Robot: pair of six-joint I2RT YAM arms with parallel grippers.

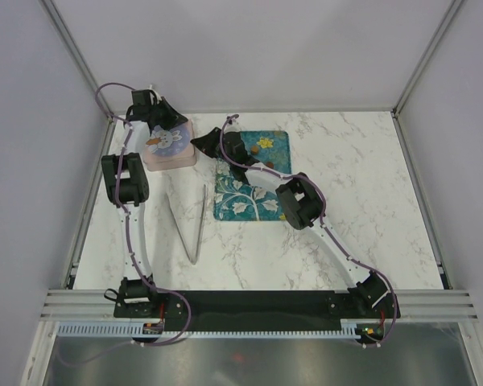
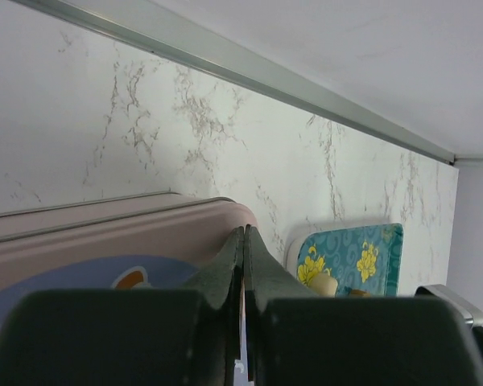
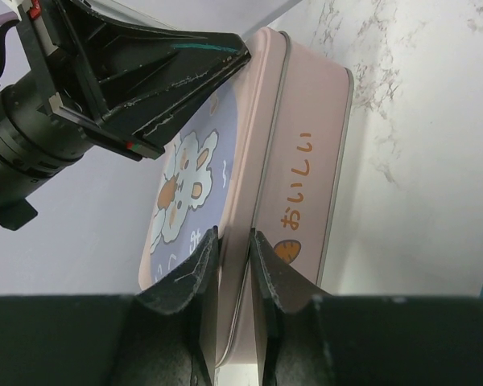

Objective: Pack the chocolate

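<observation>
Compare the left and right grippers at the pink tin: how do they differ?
The left gripper has its fingers pressed flat together, with nothing visible between them, at one end of the tin lid. The right gripper has its fingers parted, astride the lid's edge at the other end, seemingly pinching it. Shared: both are at the same pink tin.

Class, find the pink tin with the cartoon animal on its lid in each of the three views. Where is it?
Top external: pink tin at the table's far left, beside the teal tray.
Left wrist: pink tin fills the lower left.
Right wrist: pink tin runs up the centre.
Shared landmark: the marble tabletop.
</observation>
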